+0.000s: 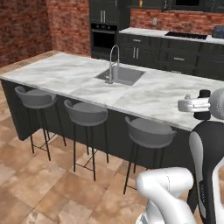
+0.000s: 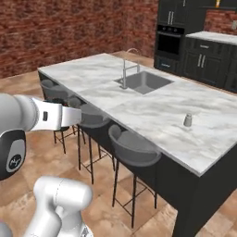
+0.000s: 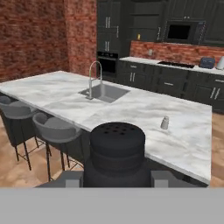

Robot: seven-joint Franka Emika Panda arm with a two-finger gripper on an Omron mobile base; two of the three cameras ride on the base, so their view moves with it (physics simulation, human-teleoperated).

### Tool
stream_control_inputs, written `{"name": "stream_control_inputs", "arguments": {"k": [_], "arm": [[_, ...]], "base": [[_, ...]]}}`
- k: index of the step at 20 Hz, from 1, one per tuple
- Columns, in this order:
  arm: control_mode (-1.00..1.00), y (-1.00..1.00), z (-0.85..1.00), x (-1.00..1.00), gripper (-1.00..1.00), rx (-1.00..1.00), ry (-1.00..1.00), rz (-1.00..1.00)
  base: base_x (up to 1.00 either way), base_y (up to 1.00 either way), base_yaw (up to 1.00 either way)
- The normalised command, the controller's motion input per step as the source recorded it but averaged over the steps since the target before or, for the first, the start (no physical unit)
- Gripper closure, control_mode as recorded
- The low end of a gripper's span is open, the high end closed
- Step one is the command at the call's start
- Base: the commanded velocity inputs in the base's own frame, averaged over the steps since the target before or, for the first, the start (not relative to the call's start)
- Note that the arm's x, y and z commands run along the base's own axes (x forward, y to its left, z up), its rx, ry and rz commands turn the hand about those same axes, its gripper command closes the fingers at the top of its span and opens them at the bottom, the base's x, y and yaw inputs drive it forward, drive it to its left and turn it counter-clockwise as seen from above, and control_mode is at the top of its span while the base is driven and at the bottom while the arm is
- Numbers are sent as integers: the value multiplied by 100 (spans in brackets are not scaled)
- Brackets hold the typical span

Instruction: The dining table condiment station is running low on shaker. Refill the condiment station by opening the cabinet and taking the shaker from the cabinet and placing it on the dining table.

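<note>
1. In the hand view, one black shaker [image 3: 117, 151] stands right in front of the camera, its perforated top facing up, clenched between the two fingers of the gripper [image 3: 117, 178] at the bottom edge. The shaker hangs on the near side of the dining table [image 3: 131, 109], before its edge.
2. In the left base view the gripper [image 1: 202, 105] appears at the right edge with a dark piece of the shaker [image 1: 204, 94] showing above it, over the table's near edge [image 1: 144, 98].
3. Three grey round stools stand along the table's near side: [image 1: 36, 97], [image 1: 86, 112], [image 1: 150, 131].
4. On the marble top there is one small grey shaker [image 2: 188, 120], seen in the right base view and the hand view [image 3: 165, 123]; in the left base view the arm covers that spot.
5. One inset steel sink [image 2: 146, 82] with one faucet [image 2: 126, 65] sits mid-table.
6. Beyond it, the hand view takes in a microwave [image 3: 185, 32] among the dark upper cabinets [image 3: 118, 17]; an oven [image 1: 103, 38] and a brick-backed counter [image 1: 168, 34] stand at the far wall.
</note>
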Motion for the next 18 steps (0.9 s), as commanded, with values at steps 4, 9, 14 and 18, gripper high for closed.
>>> {"name": "stream_control_inputs", "arguments": {"k": [4,9,14,18], "arm": [[100,0,0,0,100,0,0,0],[100,0,0,0,100,0,0,0],[100,0,0,0,100,0,0,0],[100,0,0,0,100,0,0,0]], "base": [[48,67,-47],[46,71,-43],[43,56,-42],[60,37,-39]]}}
